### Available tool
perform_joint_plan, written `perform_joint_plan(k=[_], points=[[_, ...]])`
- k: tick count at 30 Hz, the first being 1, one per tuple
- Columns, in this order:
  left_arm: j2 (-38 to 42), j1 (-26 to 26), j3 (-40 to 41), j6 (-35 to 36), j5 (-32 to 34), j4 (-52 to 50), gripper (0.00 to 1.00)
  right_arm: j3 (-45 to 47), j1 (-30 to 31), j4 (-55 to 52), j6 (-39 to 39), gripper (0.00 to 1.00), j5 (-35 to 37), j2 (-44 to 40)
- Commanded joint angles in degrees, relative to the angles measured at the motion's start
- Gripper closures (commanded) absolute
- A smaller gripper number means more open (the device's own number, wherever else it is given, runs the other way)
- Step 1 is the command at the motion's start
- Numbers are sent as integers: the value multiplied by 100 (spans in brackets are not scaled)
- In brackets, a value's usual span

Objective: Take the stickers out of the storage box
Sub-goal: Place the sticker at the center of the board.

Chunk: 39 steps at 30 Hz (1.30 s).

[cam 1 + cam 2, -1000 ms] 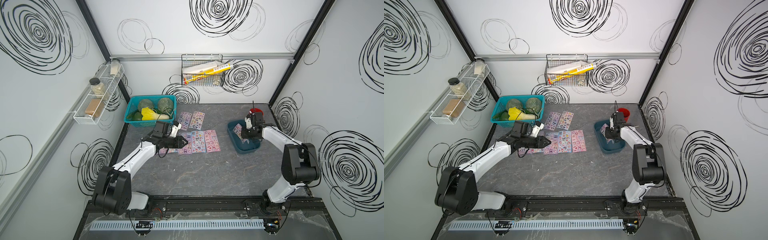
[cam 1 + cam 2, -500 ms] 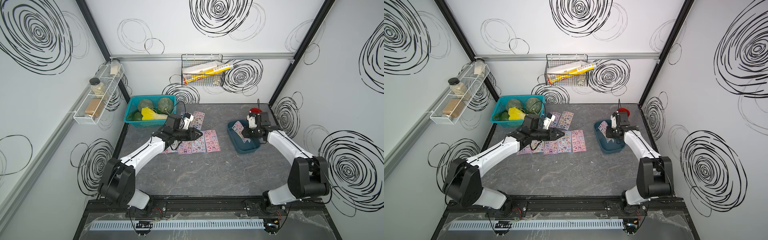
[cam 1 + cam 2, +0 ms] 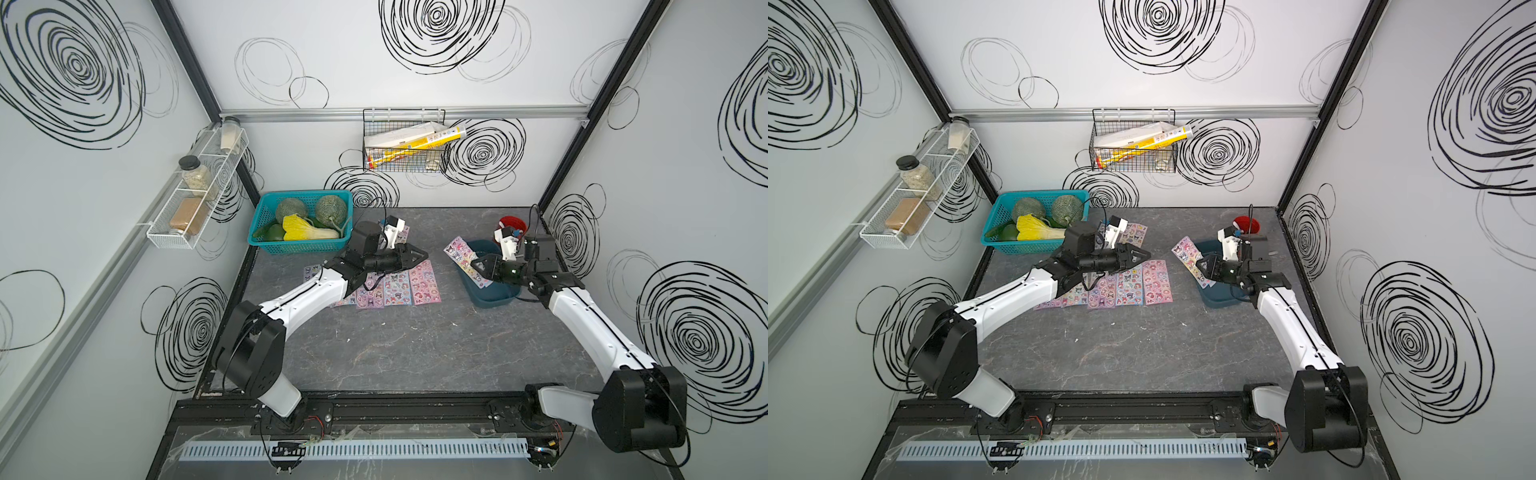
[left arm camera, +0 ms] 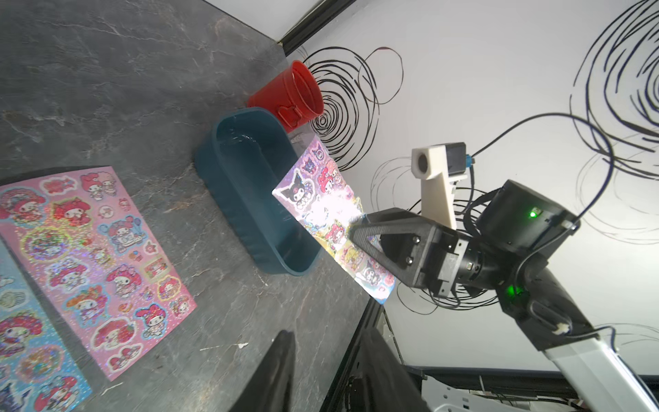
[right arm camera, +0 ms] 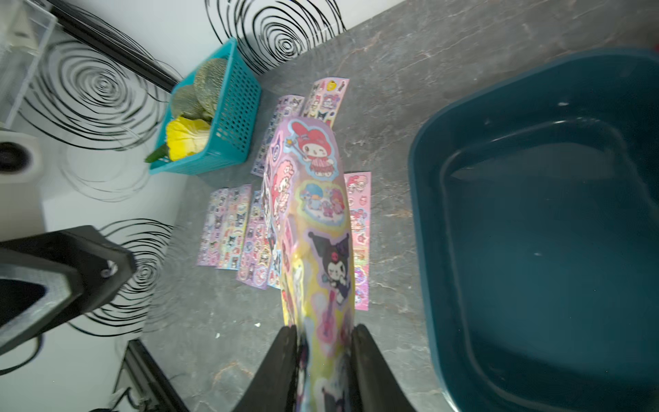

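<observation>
Reaching rightward from the basket [image 3: 299, 248] at upper left, the left gripper [image 3: 422, 254] has swung out over the stickers [image 3: 399, 287] lying flat at mid-frame. Its jaws stand a little apart with nothing between them. Right of centre a sheet [image 3: 462, 256] now hangs tilted in the air, clamped along its lower half by the right gripper [image 3: 478, 264] — a second ago that gripper was down in the box [image 3: 496, 298]. The box sits on the table at right, just in front of the red cup [image 3: 515, 221], and the right wrist view shows its floor bare. So this looks like the last sheet out — what remains, I judge, is passing it to the waiting left gripper or laying it beside the others.
</observation>
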<state>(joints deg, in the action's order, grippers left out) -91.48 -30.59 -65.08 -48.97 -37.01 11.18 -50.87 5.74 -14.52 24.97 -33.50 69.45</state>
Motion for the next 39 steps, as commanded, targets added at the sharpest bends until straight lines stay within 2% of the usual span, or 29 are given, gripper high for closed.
perform_joint_plan(k=[1,6,14,33,36,39], points=[[-89,-110,-78,-576,261,898,62,150,-20,830,848,70,-453,-274],[-211,-228,-61,-882,489,1231,59,411,-15,1451,1510,70,-491,-547],[-625,-433,-415,-1115,459,1517,58,568,74,1918,2051,70,-566,-626],[-1186,-589,-1098,-1238,387,1580,59,482,397,2056,2259,69,-641,-529],[-1169,-589,-1094,-1229,388,1580,63,465,427,2077,2267,69,-636,-492],[-1128,-589,-1096,-1160,396,1529,74,455,453,2059,2243,69,-625,-460]])
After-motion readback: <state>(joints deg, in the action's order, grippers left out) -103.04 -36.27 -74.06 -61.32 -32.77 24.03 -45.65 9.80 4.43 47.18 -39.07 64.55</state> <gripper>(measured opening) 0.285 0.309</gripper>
